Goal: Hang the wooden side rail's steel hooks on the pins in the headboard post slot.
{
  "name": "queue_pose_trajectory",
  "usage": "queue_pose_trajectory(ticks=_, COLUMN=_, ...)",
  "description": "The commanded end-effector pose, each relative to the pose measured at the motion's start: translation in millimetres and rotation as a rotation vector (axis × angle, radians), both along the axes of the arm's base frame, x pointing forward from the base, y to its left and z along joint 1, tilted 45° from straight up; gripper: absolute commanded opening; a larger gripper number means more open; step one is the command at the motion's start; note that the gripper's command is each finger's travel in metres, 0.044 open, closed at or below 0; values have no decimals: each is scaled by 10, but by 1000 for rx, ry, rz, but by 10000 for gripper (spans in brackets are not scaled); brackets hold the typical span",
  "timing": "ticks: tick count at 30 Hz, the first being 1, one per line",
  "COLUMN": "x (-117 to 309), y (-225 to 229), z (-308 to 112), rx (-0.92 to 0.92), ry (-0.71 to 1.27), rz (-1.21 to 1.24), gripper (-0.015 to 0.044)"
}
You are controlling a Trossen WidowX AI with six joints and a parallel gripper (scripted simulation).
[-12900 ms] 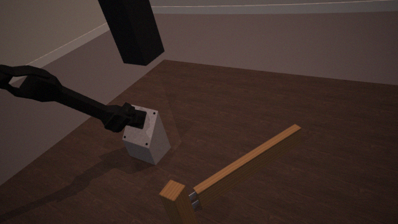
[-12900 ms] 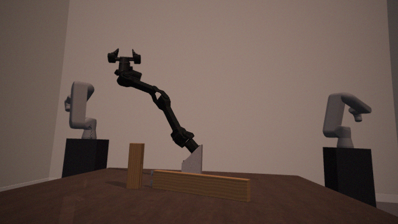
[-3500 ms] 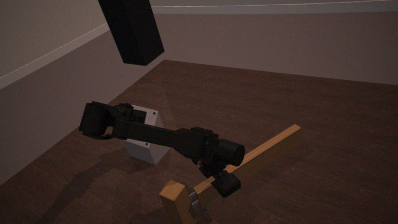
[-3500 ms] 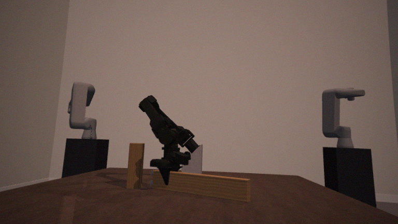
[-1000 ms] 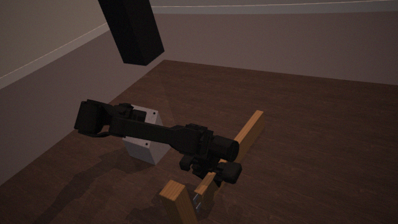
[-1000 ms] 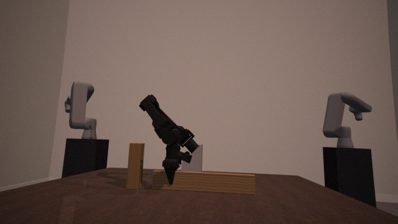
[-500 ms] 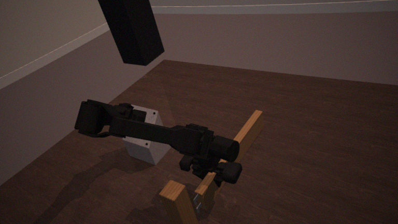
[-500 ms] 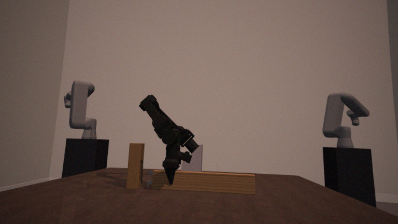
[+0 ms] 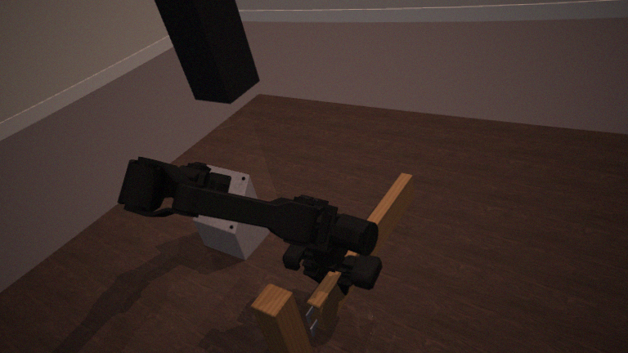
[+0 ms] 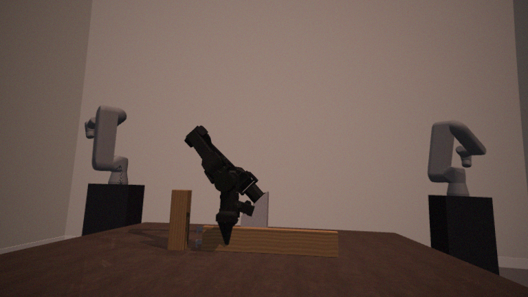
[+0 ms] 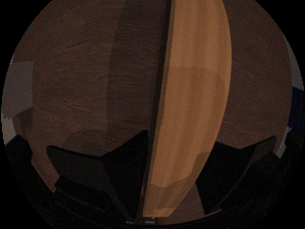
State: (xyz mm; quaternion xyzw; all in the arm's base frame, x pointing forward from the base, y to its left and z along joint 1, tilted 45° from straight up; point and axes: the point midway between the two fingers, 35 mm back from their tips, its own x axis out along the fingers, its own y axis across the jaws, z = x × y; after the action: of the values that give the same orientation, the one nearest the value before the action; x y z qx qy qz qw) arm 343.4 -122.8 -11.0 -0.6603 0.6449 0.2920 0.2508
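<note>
The wooden side rail (image 9: pixel 391 197) (image 10: pixel 288 241) (image 11: pixel 195 95) stands on its narrow edge, its far end on the table. My gripper (image 9: pixel 332 279) (image 10: pixel 226 242) (image 11: pixel 165 134) is shut on the rail close to its hook end, one finger on each side. The upper steel hook (image 9: pixel 309 315) (image 10: pixel 199 229) and the lower steel hook (image 9: pixel 314 327) (image 10: pixel 198 243) stick out of that end towards the post. The upright headboard post (image 9: pixel 272 301) (image 10: pixel 179 219) is a small gap from the hooks. Its slot (image 10: pixel 187 221) faces the rail; the pins cannot be made out. Whether the hook end is slightly raised is unclear.
The arm's pale base block (image 9: pixel 220 238) (image 10: pixel 261 212) is behind the rail. Black pedestals (image 10: pixel 113 207) (image 10: pixel 461 227) bearing grey arms stand beyond the table. The wood-grained table top (image 9: pixel 509 238) (image 10: pixel 272 278) carries the rail and post.
</note>
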Motion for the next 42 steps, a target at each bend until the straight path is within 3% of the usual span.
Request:
queue_pose_trajectory(ticks=1, x=4, y=26, z=14, rx=0, ry=15, rz=18, gripper=0)
queue_pose_trajectory(ticks=42, x=5, y=75, z=62, rx=0, ry=15, rz=18, gripper=0)
